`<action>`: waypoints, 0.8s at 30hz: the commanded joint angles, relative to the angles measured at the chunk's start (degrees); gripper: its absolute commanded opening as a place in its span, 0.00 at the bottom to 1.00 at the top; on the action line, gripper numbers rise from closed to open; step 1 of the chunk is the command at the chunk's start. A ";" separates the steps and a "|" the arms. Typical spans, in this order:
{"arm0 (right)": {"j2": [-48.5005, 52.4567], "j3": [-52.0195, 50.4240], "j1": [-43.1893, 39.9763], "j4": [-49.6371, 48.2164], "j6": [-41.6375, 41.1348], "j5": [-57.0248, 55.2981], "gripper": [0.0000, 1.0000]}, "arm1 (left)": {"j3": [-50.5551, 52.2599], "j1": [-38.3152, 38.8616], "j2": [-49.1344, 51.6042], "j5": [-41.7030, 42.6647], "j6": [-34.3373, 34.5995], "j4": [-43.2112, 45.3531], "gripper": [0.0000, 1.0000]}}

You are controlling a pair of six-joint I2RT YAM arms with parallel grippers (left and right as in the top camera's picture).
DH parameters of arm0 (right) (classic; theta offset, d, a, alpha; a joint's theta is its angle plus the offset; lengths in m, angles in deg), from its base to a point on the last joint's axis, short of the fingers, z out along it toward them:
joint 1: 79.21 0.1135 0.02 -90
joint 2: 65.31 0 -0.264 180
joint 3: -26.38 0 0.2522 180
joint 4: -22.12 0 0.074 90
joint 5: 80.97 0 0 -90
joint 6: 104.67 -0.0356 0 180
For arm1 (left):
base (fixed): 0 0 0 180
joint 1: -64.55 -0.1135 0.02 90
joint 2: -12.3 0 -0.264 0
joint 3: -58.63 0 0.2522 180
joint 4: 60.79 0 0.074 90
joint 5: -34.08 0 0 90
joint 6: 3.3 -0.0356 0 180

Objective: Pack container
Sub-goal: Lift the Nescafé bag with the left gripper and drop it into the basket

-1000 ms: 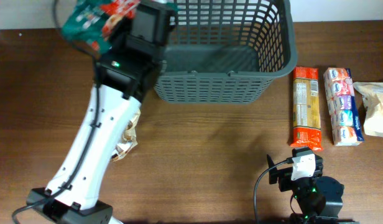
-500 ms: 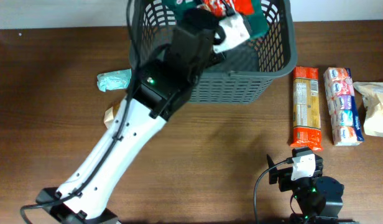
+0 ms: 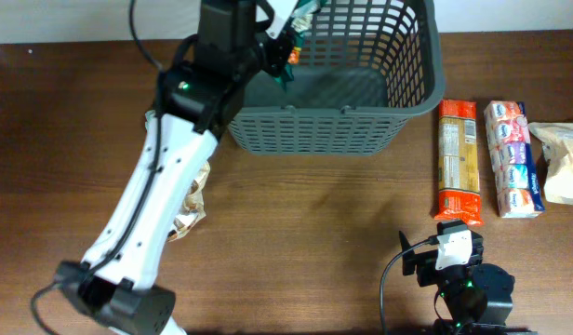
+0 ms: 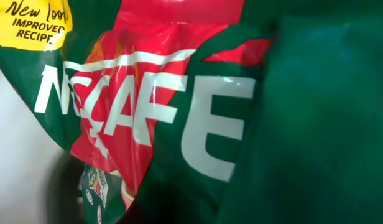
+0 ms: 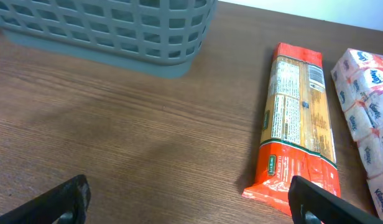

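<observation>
The container is a large dark grey lattice basket [image 3: 426, 56] at the back of the table; its near wall shows in the right wrist view [image 5: 117, 25]. My left gripper [image 3: 273, 33] is over the basket's left rim, shut on a green and red Nescafe packet [image 3: 288, 58]. The packet fills the left wrist view [image 4: 179, 112] and hides the fingers. My right gripper [image 3: 451, 244] is open and empty low over the table at the front right, its fingertips wide apart in the right wrist view [image 5: 191, 199].
Right of the basket lie an orange spaghetti packet [image 3: 457, 158] [image 5: 297, 124], a pack of tissues [image 3: 514, 158] [image 5: 372, 118] and a beige bag [image 3: 561, 163]. A shiny brown packet [image 3: 189, 209] lies partly under my left arm.
My left gripper swung the Nescafe packet from left of the basket over its middle, then back to the basket's left rim. The right arm has not moved.
</observation>
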 commanded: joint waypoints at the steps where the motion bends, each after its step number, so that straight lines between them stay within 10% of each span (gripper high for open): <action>1: -0.37 -0.31 0.42 0.04 -0.68 0.31 0.99 | -2.82 0.68 2.99 2.29 3.41 1.14 0.02; 10: -0.37 -0.31 0.42 0.04 -0.68 0.31 0.99 | -2.82 0.76 9.09 2.73 9.01 0.11 0.03; 18: -0.37 -0.31 0.42 0.04 -0.68 0.31 0.99 | -2.82 0.74 10.25 2.71 11.10 -1.88 0.41; 24: -0.37 -0.31 0.42 0.04 -0.68 0.31 0.99 | -4.00 0.74 8.07 2.67 11.10 -2.49 0.50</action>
